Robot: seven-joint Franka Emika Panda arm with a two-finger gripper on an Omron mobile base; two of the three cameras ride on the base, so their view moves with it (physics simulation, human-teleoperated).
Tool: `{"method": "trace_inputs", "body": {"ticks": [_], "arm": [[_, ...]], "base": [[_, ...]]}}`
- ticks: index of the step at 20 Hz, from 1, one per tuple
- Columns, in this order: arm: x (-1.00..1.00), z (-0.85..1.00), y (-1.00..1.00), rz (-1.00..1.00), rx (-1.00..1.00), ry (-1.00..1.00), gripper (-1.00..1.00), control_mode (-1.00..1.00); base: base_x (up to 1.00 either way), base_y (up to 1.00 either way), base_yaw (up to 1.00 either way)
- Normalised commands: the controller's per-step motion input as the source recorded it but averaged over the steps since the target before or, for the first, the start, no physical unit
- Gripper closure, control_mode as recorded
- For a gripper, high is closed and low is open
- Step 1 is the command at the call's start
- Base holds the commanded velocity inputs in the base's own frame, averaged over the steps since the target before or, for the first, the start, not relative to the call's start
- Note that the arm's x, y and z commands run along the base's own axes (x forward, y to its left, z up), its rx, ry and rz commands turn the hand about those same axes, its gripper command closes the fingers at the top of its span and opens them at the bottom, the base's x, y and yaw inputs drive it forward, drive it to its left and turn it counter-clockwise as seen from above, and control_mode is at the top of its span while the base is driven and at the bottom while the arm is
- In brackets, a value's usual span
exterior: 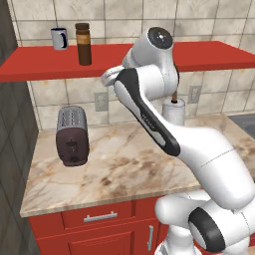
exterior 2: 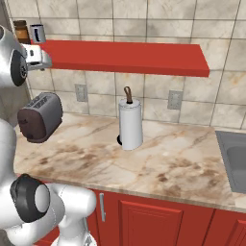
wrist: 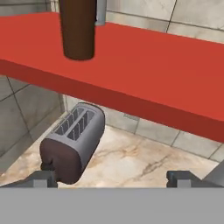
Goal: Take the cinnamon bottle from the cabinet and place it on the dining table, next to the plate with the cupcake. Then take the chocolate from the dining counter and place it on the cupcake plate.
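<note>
Against the tiled wall: a red shelf (exterior: 209, 55), the task's cabinet, is fixed above a marble counter (exterior: 124, 169), so whatever stands on it has to be reached from the front, over the counter.
Counter: a veined marble top is carried on red drawers and doors; it is the smaller worktop, not the dining table, so the plate, cupcake and chocolate cannot be placed from these views.
Arm: the white arm is raised from the base and folded at the elbow, with the hand brought up to about shelf height, presumably to approach the bottle level rather than from above.
Toaster (exterior: 72, 135): a grey and dark toaster is set on the left of the counter, below the shelf and well under the hand's line of travel.
Towel roll (exterior 2: 130, 124): an upright white roll is stood near the back of the counter, to the right of the toaster and clear of the reach.
Bottle (exterior: 83, 44): the brown cinnamon bottle is stood upright near the left end of the shelf, close to its front edge.
Mug (exterior: 60, 38): a small white and blue mug is stood just beside the bottle, on its left.
Gripper (wrist: 113, 179): the jaws are spread wide and nothing is held; in the hand view the bottle is seen ahead and above, apart from both tips.
Step judged: the first pick is not yet made.
</note>
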Motion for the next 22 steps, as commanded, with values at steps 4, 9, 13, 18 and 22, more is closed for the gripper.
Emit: {"method": "trace_inputs", "body": {"ticks": [4, 9, 13, 18, 22], "arm": [[0.08, 0.83, 0.52, 0.06, 0.02, -0.33, -1.0, -1.0], [0.21, 0.93, 0.34, 0.04, 0.09, -0.31, -1.0, -1.0], [0.51, 0.3, 0.13, 0.01, 0.17, -0.13, -1.0, -1.0], [0.65, 0.0, 0.12, 0.0, 0.18, 0.01, -1.0, -1.0], [0.34, 0.0, 0.21, 0.0, 0.17, 0.02, -1.0, -1.0]], "base": [[0.0, 0.0, 0.0], [0.0, 0.0, 0.0], [0.0, 0.0, 0.0], [0.0, 0.0, 0.0], [0.0, 0.0, 0.0]]}}
